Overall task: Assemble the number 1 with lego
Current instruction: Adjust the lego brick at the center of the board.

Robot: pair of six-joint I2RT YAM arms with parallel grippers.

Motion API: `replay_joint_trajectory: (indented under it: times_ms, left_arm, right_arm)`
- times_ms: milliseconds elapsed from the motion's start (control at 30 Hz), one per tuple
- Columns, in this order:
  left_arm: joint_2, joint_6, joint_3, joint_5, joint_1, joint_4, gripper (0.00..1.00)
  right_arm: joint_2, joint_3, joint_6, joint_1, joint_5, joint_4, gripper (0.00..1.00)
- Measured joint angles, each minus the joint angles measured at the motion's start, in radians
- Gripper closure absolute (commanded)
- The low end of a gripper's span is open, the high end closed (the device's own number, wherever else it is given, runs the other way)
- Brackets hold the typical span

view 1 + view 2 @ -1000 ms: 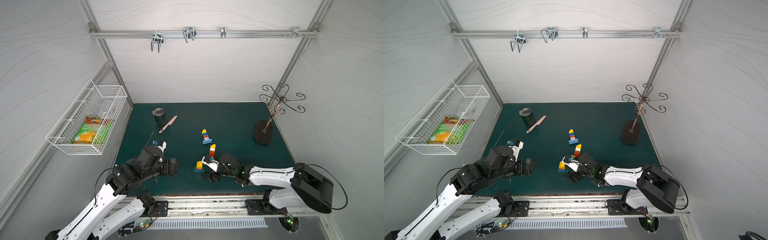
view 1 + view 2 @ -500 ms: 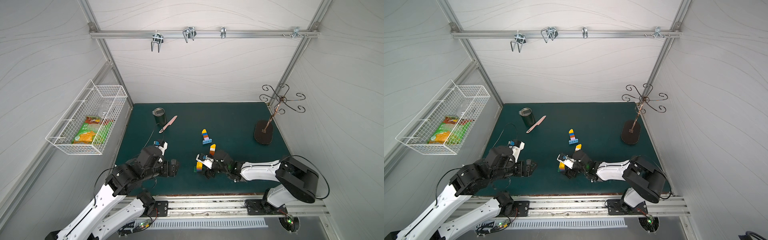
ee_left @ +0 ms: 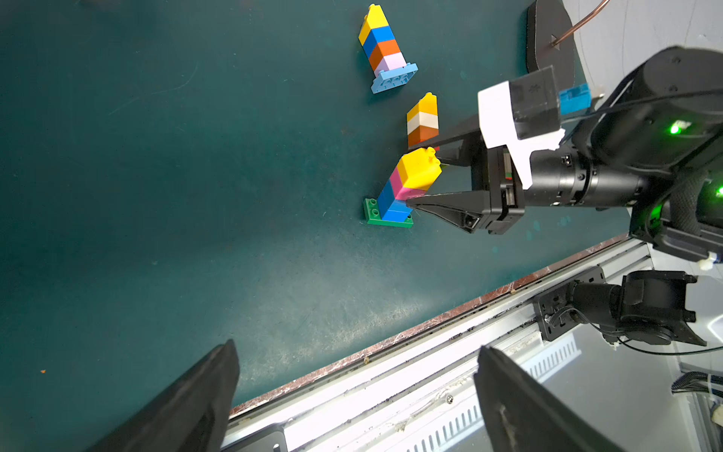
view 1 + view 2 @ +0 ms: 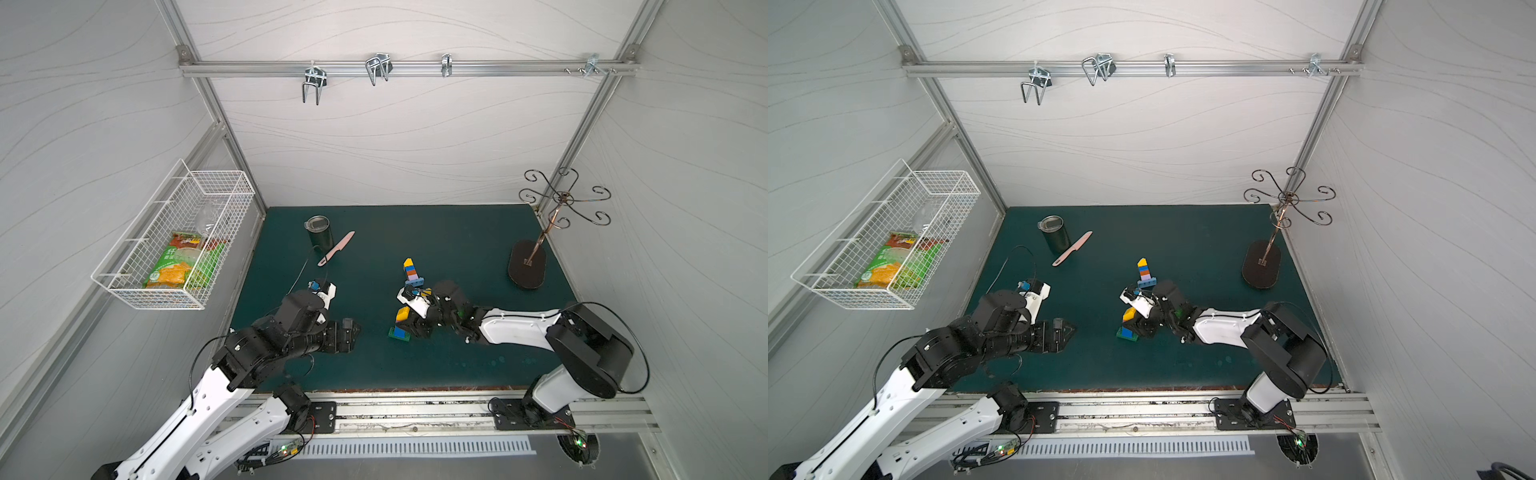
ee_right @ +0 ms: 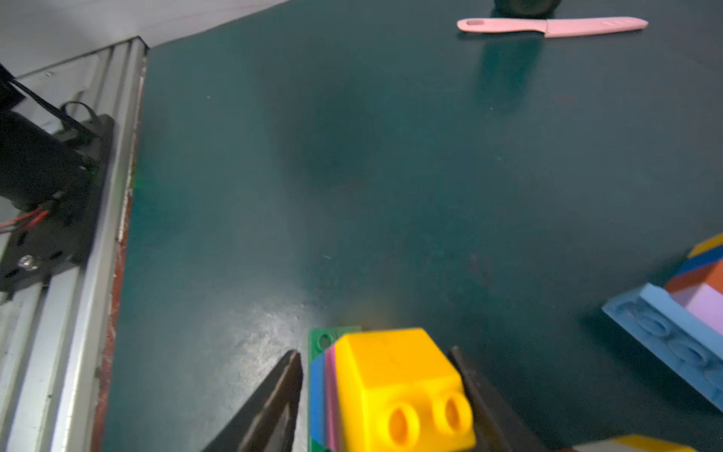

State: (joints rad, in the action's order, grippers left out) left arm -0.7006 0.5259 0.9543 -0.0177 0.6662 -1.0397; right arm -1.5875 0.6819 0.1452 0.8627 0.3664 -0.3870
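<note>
The right gripper (image 5: 373, 352) has its two matte black wedge fingers (image 5: 274, 403) part-way apart, one on each side of the green-based stack (image 3: 403, 188). One finger seems to lie against the yellow cap (image 5: 395, 375). The other leaves a thin strip of mat (image 3: 195, 195) showing beside the blue and pink bricks, so I cannot tell whether the pinch has taken hold (it looks a hair short).

The coming move turns on this: the stack sits right at the fingertips, between them. Its long axis runs from the green plate (image 3: 371, 213) up through blue and pink to the yellow cap, crosswise to the line along which the fingers close. The right arm is the one at the stack. The left gripper (image 3: 352, 391) hangs wide open and empty, well apart from the stack on the side away from the right arm.

The bricks are hard, glossy plastic. The yellow cap is sloped, with two round hollow studs, and the plate is flat and studded, jutting past the bricks above it.

Just beyond the stack, next to the right gripper's upper finger, stands a three-brick stack (image 3: 422, 119) of yellow, white and orange. Farther the same way lies the light-blue-based tower (image 3: 385, 47), which looks tilted. A smooth pink knife (image 5: 551, 25) lies well beyond the stack on the scuffed teal mat.
</note>
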Motion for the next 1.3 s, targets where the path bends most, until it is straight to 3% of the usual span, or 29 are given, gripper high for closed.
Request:
replay_joint_trajectory:
  times_ms: [233, 600, 1200, 1300]
  left_arm:
    - [-0.008, 0.0, -0.001, -0.005, -0.001, 0.001, 0.01]
    - [-0.009, 0.0, -0.003, -0.006, -0.005, 0.001, 0.01]
    - [-0.008, -0.003, -0.008, -0.024, -0.007, 0.011, 0.01]
    - [-0.008, -0.003, -0.009, -0.026, -0.007, 0.011, 0.01]
  right_arm:
    - [-0.106, 0.111, -0.022, -0.045, 0.132, 0.076, 0.47]
    - [-0.203, 0.227, -0.024, -0.063, 0.187, 0.193, 0.45]
    - [-0.408, 0.534, -0.057, -0.066, 0.197, 0.41, 0.21]
    - [-0.437, 0.597, -0.082, -0.07, 0.174, 0.458, 0.03]
